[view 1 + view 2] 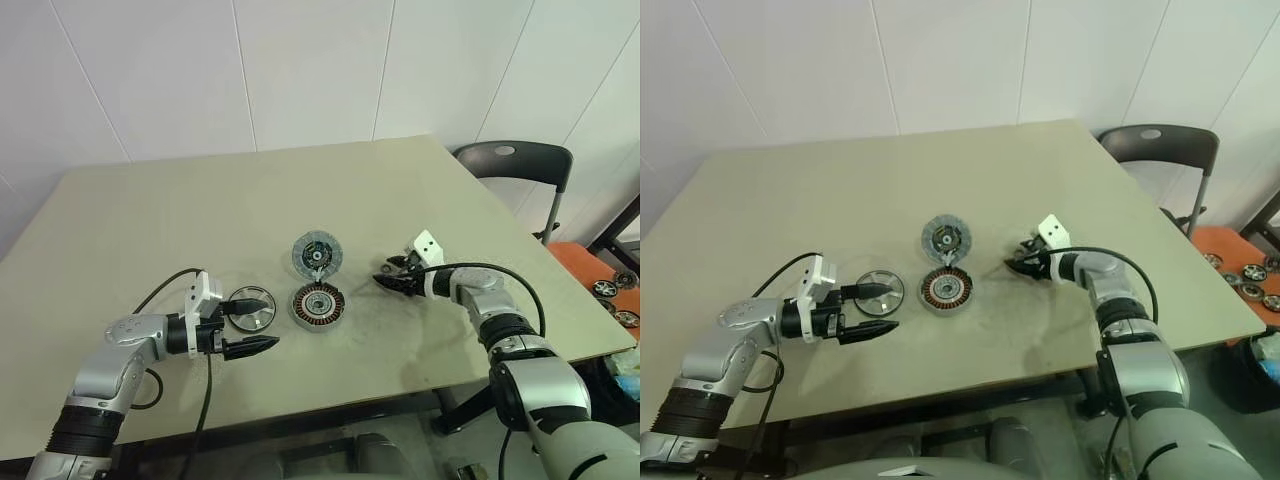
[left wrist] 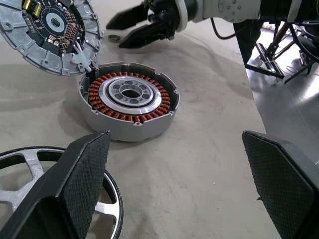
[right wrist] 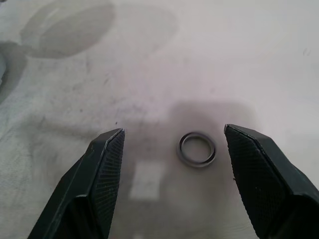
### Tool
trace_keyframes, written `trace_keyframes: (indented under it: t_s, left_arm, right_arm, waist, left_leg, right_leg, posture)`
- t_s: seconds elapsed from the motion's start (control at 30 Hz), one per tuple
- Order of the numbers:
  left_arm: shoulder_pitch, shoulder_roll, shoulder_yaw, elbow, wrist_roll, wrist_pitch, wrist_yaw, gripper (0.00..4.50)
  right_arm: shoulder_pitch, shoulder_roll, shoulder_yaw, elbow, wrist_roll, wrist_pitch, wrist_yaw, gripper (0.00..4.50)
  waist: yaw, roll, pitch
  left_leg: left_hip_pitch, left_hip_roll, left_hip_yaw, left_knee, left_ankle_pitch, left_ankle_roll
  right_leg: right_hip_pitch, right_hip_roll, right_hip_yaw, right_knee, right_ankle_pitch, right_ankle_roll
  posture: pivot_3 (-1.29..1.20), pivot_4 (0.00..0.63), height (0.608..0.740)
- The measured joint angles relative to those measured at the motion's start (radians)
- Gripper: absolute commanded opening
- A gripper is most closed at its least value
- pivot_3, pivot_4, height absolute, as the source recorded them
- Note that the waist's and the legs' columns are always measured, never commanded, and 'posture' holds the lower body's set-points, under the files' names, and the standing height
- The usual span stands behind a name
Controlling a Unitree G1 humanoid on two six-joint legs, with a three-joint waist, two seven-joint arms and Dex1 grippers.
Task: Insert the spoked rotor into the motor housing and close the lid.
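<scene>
Insertion step not begun. Spoked rotor [image 1: 251, 308] flat on counter [image 1: 150, 220], at 9 o'clock of motor housing [image 1: 318, 305]; lid [image 1: 317, 254] at housing's 12. Left gripper [image 1: 254, 323] released, one finger over rotor. Right gripper [image 3: 172, 149] released over small ring [image 3: 197, 149]. Next: clench right gripper on ring.

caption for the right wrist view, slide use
Open right pincer poised over a small grey metal ring lying on the beige table.

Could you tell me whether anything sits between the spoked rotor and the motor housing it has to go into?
Nothing visible does: the spoked rotor lies flat beside the motor housing, with bare table between them, and the housing's top is uncovered.
</scene>
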Motion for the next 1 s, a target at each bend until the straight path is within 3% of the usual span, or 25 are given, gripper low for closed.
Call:
trace_keyframes:
  t_s: [0.6,0.83,1.0]
  left_arm:
    - [0.001,-0.001,0.0,-0.001,0.0,0.0,0.013,4.49]
    - [0.002,-0.009,0.0,-0.007,0.0,0.0,0.021,4.5]
    - [0.005,-0.009,0.0,-0.011,0.0,0.0,0.024,4.5]
  right_arm:
    - [-0.001,0.022,-0.02,0.002,-0.009,0.013,-0.053,3.33]
    - [0.004,0.03,0.013,0.005,-0.055,-0.053,-0.079,1.22]
    - [0.003,0.03,0.013,0.017,-0.06,-0.066,-0.098,1.22]
  waist:
    - [-0.001,0.0,0.0]
    - [-0.001,0.0,0.0]
    - [0.0,0.0,0.0]
  left_leg:
    - [0.006,0.0,0.001,0.0,0.0,0.0]
    - [0.012,0.0,0.001,0.0,0.0,0.0]
    - [0.013,0.0,0.001,0.002,0.0,0.0]
  right_leg:
    - [0.005,0.001,0.001,0.001,0.0,0.0]
    - [0.012,0.001,0.001,0.001,-0.002,-0.003]
    - [0.015,0.001,0.001,0.001,-0.002,-0.002]
  posture:
    - [0.0,0.0,0.74]
    - [0.0,0.0,0.74]
    - [0.0,0.0,0.74]
